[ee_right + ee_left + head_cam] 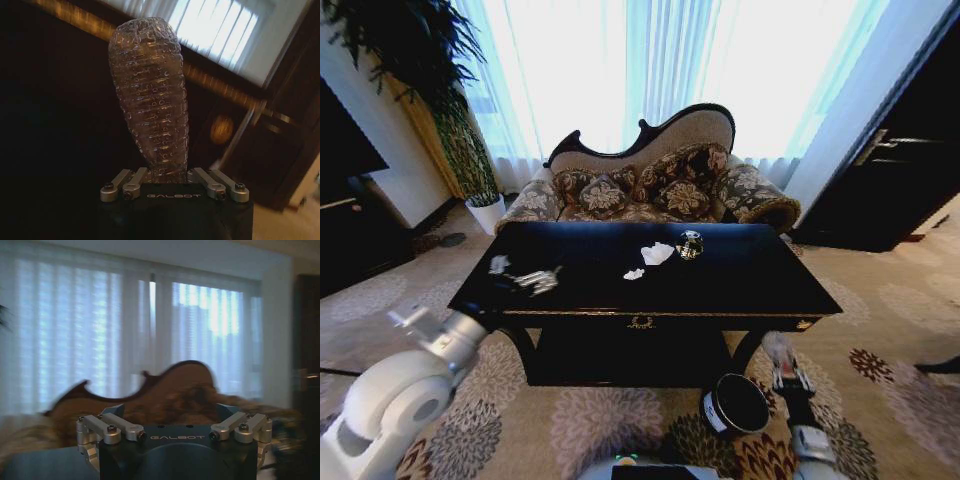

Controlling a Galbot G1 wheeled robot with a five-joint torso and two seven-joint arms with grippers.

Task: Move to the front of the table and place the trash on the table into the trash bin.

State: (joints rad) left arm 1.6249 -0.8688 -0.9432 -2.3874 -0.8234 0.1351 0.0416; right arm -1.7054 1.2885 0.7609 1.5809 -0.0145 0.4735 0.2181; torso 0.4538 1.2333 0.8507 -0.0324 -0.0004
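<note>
The black table [740,290] stands in front of me. Two white paper wads [657,253] and a small shiny can [690,244] lie near its middle. My right gripper [786,380] [167,176] is shut on the clear plastic bottle [777,350] [150,100]. It holds the bottle upright below the table's front edge, just right of the round black trash bin [735,405] on the carpet. My left gripper [532,280] [175,435] hovers over the table's left front part, its links spread wide with nothing in it, facing the sofa.
A patterned sofa [660,185] stands behind the table. A potted plant [470,160] is at the back left, and a dark door stands to the right. Patterned carpet [880,330] lies around the table.
</note>
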